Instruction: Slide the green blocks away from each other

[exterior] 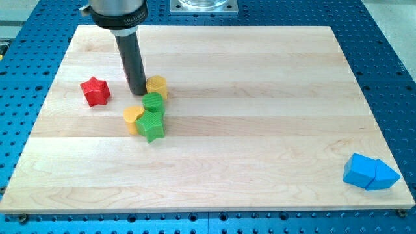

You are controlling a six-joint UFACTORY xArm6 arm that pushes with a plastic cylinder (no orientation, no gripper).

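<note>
Separation is not yet achieved. The round green wooden block (154, 102) and the star-shaped green wooden block (151, 125) sit touching, one directly below the other, left of centre on the pale wooden board (260, 117). A yellow hexagonal block (157, 86) lies just above them; a yellow heart-like block (132, 119) touches their left side. My tip (138, 91) — a bare rod, no jaws to open or close — rests just above-left of the round green block, beside the yellow hexagon. The whole push remains.

board (260, 97): pale wood, smooth | rod (133, 62): dark, matt
</note>
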